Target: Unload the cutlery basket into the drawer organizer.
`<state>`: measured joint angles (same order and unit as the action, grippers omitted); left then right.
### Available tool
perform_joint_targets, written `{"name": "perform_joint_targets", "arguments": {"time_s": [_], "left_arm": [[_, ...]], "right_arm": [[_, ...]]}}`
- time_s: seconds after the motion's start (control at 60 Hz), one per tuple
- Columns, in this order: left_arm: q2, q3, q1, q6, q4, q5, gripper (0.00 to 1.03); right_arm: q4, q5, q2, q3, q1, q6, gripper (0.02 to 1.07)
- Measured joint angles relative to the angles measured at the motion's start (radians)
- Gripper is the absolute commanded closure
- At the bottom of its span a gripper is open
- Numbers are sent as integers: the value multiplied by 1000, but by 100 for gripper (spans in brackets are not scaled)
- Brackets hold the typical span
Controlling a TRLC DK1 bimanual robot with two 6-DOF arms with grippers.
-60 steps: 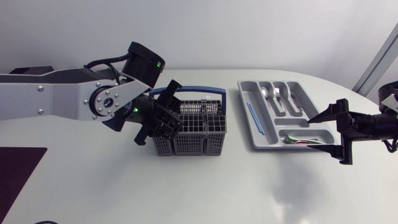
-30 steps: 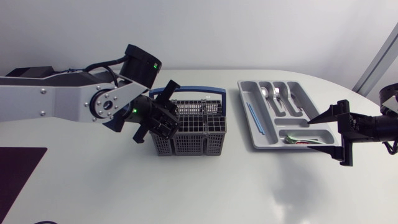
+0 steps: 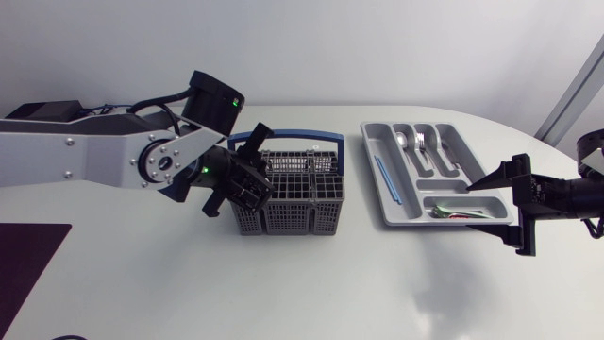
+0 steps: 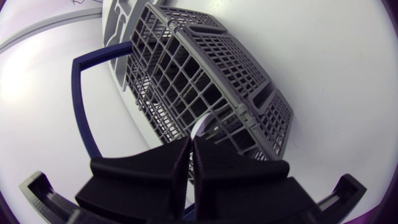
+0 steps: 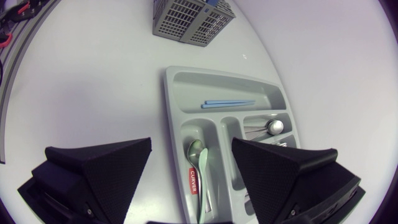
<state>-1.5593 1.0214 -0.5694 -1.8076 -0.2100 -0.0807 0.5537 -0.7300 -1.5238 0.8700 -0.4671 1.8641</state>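
The grey cutlery basket [image 3: 288,194] with a blue handle [image 3: 302,140] stands mid-table. My left gripper [image 3: 247,179] is at its left end, fingers above the top grid. In the left wrist view the basket [image 4: 205,68] lies just ahead, and the gripper [image 4: 191,142] is shut on a thin pale cutlery piece [image 4: 200,127] sticking up from the basket. The grey drawer organizer [image 3: 370,151] holds blue sticks [image 3: 385,179], metal cutlery [image 3: 425,146] and a green spoon [image 5: 198,168]. My right gripper [image 3: 493,200] hovers open over the organizer's near right corner, nothing between its fingers [image 5: 191,149].
A dark mat [image 3: 24,264] lies at the table's front left corner. The right wrist view looks down on the organizer [image 5: 171,112], with the basket [image 5: 193,15] farther ahead. Bare white table runs along the front.
My left gripper's fingers have come together at the basket's left end. The right arm has drifted slightly to the right.
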Motion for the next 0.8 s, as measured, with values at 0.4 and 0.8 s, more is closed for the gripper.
{"name": "perform_joint_targets", "arguments": {"time_s": [0.4, 0.8], "left_arm": [[205, -53, -3, 10, 45, 0, 97], [358, -55, -3, 105, -111, 32, 97]], "right_arm": [[34, -34, 115, -47, 0, 0, 14], [93, -87, 224, -98, 1, -5, 14]]}}
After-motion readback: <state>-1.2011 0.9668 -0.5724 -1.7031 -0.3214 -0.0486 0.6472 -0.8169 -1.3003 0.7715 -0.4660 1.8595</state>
